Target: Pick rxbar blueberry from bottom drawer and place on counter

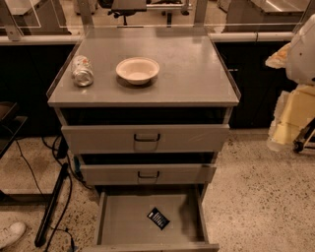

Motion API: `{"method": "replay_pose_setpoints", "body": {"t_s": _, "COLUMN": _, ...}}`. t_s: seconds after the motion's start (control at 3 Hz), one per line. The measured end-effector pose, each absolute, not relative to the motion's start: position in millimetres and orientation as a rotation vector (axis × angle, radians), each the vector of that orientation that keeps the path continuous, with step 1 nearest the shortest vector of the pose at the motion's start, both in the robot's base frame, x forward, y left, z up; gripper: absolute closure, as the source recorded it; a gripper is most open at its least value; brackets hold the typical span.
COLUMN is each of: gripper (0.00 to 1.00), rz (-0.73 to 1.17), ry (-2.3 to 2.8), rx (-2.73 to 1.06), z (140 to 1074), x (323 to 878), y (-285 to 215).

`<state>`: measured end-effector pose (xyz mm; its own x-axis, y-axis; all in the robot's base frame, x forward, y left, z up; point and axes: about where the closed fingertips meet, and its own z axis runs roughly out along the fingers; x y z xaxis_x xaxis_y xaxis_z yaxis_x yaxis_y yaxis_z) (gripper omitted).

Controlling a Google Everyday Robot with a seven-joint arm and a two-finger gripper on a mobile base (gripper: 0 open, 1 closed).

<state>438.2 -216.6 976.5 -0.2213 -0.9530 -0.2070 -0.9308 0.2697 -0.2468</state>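
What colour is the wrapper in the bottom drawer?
The wrapper is black with white print, camera view; tool in view.

rxbar blueberry [158,218] in bottom drawer [118,224], can [82,70] left of bowl [138,70] on counter [197,74]

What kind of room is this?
Probably a lab or workshop: a grey metal drawer cabinet, cables on a speckled floor, glass partitions behind. The gripper is in view.

Speckled terrazzo floor [256,197], black cables [51,206] at left, dark cabinets [256,83] behind, glass partition [49,15] above, dim warm light.
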Motion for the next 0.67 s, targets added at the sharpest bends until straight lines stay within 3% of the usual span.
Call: {"method": "replay_pose_setpoints", "body": {"t_s": 0.67, "gripper": 0.00, "rz": -0.060, "ry": 2.312, "rx": -1.714, "z": 911, "x": 428, "y": -204}}
